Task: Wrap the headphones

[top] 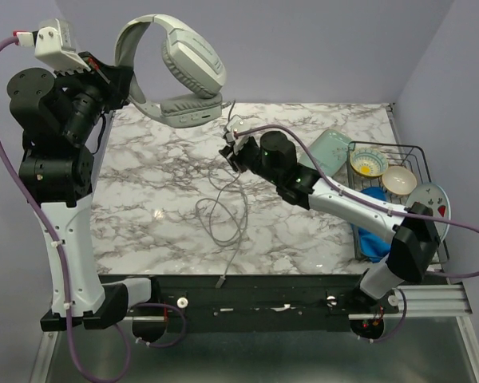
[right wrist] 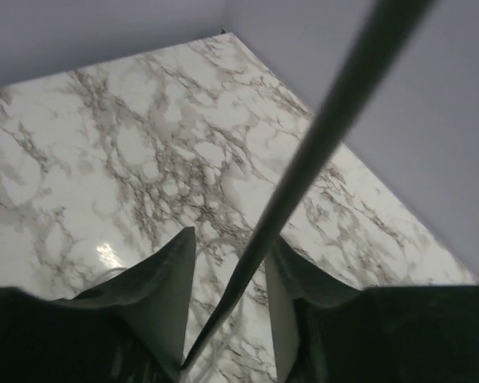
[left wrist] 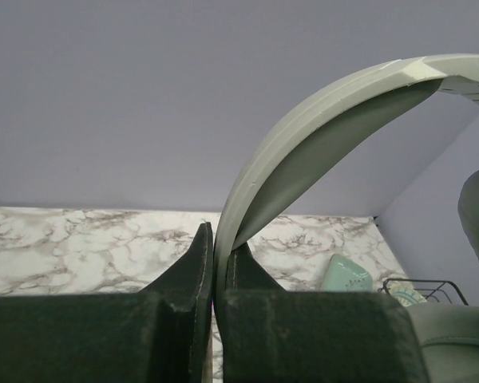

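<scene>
Step in hand: catching the cable for the first turn of the wrap, which has not begun.

- Left gripper (left wrist: 215, 239) pressed together on the headband of the headphones (top: 172, 68). It holds them in the air at about 11 o'clock over the table (top: 144, 183), earcups hanging clear.
- The cable (top: 219, 207) drops from the lower earcup to slack loops at mid-table. Its plug (top: 221, 282) lies at 6 o'clock by the near edge.
- Right gripper (right wrist: 231, 247) sits just past centre toward 12 o'clock. Its jaws are part spread with the cable running between them — near one finger, no firm pinch visible.

Next move, my judgement: pinch the cable lightly so it can slide, then carry it round the headband or earcups — the left grip steady, the slack fed without snagging.
</scene>
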Tool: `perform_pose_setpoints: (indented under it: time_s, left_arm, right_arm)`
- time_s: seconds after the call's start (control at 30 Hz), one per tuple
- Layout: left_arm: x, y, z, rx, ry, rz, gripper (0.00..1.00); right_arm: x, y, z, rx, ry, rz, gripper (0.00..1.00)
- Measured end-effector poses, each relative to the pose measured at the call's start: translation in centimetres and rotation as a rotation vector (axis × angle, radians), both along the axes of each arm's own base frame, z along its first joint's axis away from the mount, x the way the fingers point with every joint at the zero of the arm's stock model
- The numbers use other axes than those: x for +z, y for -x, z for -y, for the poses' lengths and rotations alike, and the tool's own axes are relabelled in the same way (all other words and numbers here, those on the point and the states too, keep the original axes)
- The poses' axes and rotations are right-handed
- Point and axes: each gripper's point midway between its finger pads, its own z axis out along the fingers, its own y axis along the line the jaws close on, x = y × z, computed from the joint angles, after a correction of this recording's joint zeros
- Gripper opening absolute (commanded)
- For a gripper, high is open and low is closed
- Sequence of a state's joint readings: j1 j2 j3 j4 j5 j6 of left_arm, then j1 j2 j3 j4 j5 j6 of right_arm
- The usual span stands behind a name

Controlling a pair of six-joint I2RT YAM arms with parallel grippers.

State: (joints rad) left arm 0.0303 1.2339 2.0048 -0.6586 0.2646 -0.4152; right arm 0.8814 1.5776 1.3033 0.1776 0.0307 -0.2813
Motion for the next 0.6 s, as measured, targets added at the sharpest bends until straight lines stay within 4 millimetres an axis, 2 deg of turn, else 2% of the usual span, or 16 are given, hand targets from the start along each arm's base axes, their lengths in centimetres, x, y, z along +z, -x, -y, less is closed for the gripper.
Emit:
perform_pose_setpoints:
  time_s: [0.1,0.17,0.2,0.23,0.27,0.37,0.47,0.53,0.6]
  left_arm:
    - [-0.3,-0.2,0.4,-0.020,0.018,-0.015,0.00]
    - [-0.7,-0.5,0.4,-0.023,0.022,-0.027,0.00]
    - [-0.9,-0.7,0.4,-0.022,0.021,-0.032,0.00]
    - [-1.2,-0.9,0.4,-0.021,0.021,-0.040,0.00]
    - [-1.7,-1.3,0.1,-0.009,0.016,-0.050,0.00]
    - [-4.0,-2.8,-0.6,0.033,0.000,-0.093,0.00]
    - [-7.7,-5.0,-1.6,0.084,-0.031,-0.164,0.00]
    - [-11.3,-7.2,-2.5,0.152,-0.103,-0.226,0.00]
    - [-14.4,-8.8,-2.5,0.181,-0.181,-0.281,0.00]
  right_arm:
    - [-1.1,-0.3,-0.3,0.004,0.032,-0.001,0.12]
    - [-1.5,-0.3,-0.2,0.002,0.042,-0.001,0.10]
    - [-1.7,-0.3,0.0,-0.001,0.048,0.000,0.05]
    - [-2.1,0.0,0.5,-0.008,0.058,-0.001,0.01]
    - [-2.4,0.1,0.9,-0.012,0.062,-0.004,0.01]
    - [-3.7,1.1,3.7,-0.066,0.113,-0.015,0.01]
    - [-3.1,2.2,7.1,-0.129,0.157,-0.009,0.01]
    - [-1.1,2.8,9.6,-0.188,0.165,0.023,0.01]
    - [1.0,3.1,12.0,-0.259,0.165,0.058,0.01]
